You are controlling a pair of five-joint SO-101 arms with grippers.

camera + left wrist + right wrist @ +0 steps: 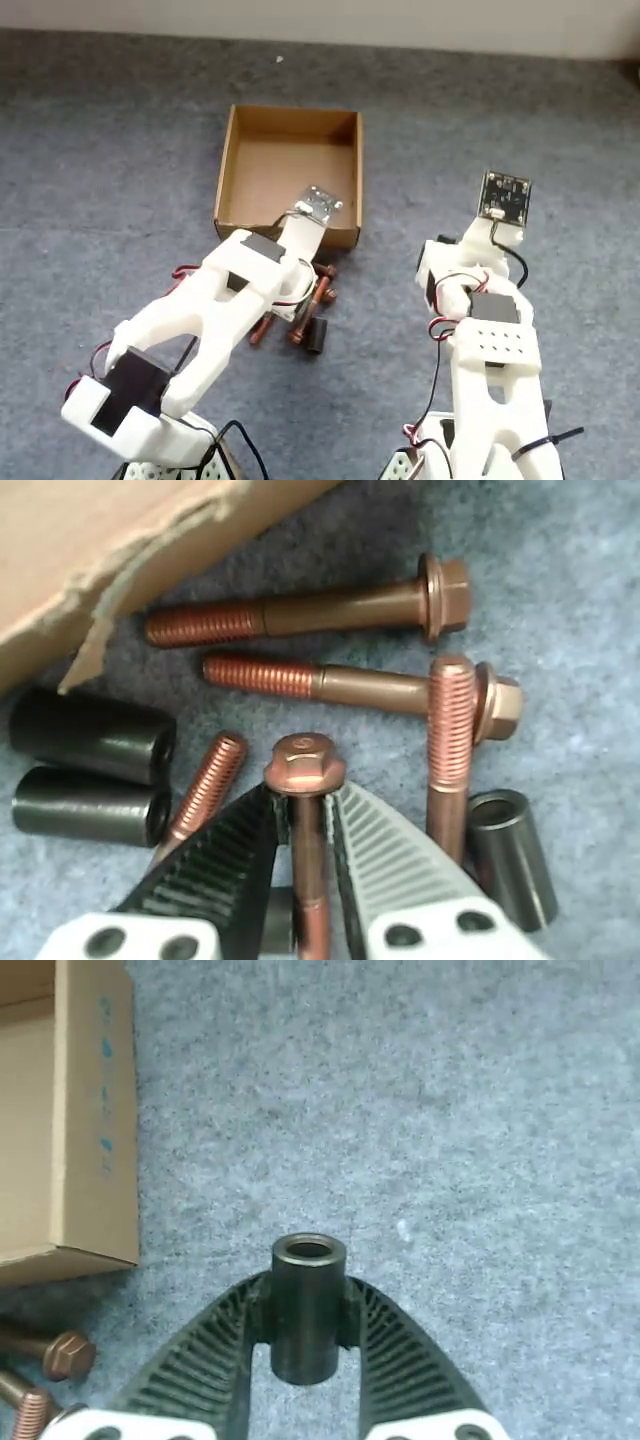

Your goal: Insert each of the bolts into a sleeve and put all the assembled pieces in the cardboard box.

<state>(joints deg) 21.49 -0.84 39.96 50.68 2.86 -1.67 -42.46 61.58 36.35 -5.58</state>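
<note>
My left gripper (305, 802) is shut on the shank of a copper bolt (304, 765), just under its flanged head. Several more copper bolts (310, 615) lie loose on the grey carpet around it. Two black sleeves (90, 738) lie side by side near the cardboard box (90, 540), and a third sleeve (512, 855) lies apart. My right gripper (306, 1295) is shut on a black sleeve (308, 1258) whose open bore faces up toward the wrist camera. In the high view the bolts (325, 292) lie just in front of the open box (290, 170).
Grey carpet covers the whole table. The box's outer wall (65, 1120) and two bolt heads (62, 1355) lie to one side of my right gripper. The right arm (485, 320) stands well right of the box, with bare carpet between them.
</note>
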